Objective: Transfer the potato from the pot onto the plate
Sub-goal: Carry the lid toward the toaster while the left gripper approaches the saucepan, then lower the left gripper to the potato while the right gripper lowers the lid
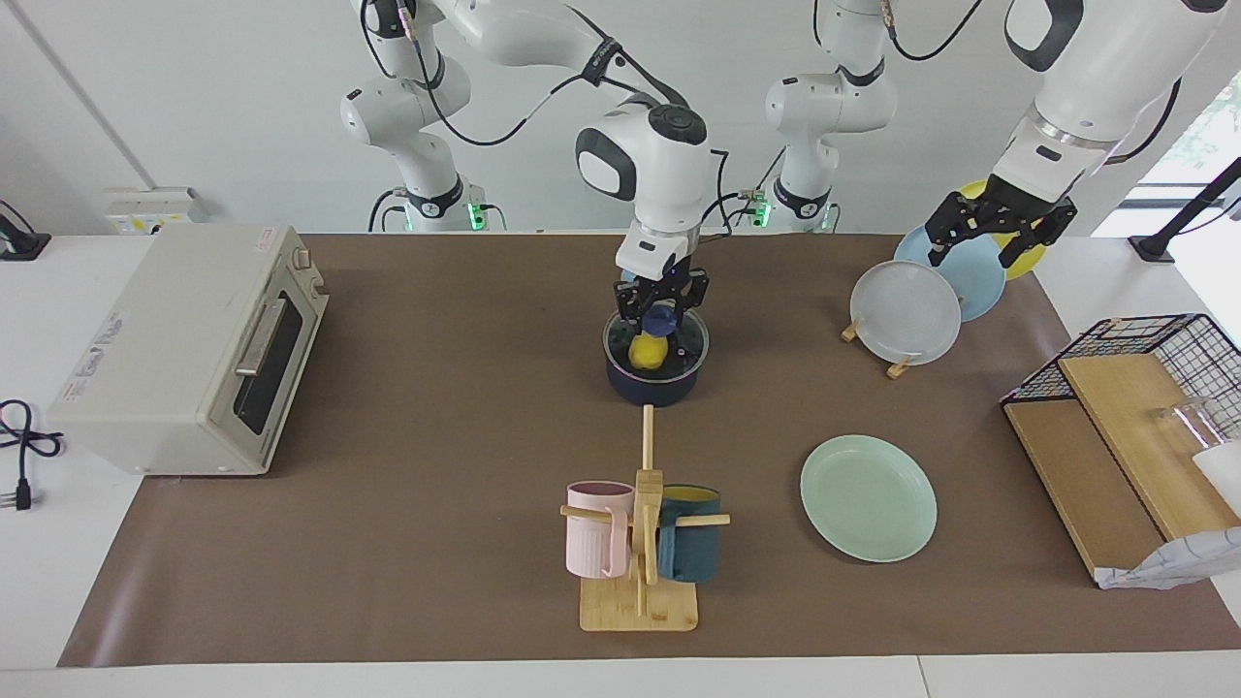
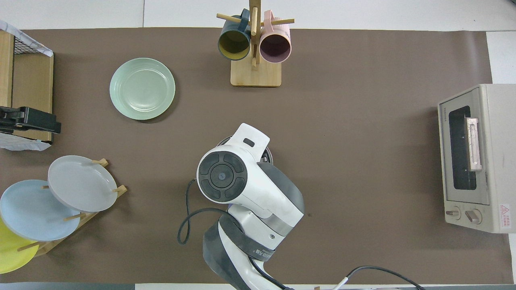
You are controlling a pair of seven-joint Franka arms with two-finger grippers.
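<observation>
While the mug rack (image 1: 640,543) stands clear, the right gripper (image 1: 659,325), clamped on the potato (image 1: 648,351), hides the pot (image 2: 267,150) overhead; the left gripper (image 1: 999,228) gapes over racked plates (image 1: 906,310).

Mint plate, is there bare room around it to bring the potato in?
Yes. The plate lies apart, with bare mat toward the pot, the mug rack and the plate stand. It is crowded at the pot, where the right end effector hangs.
</observation>
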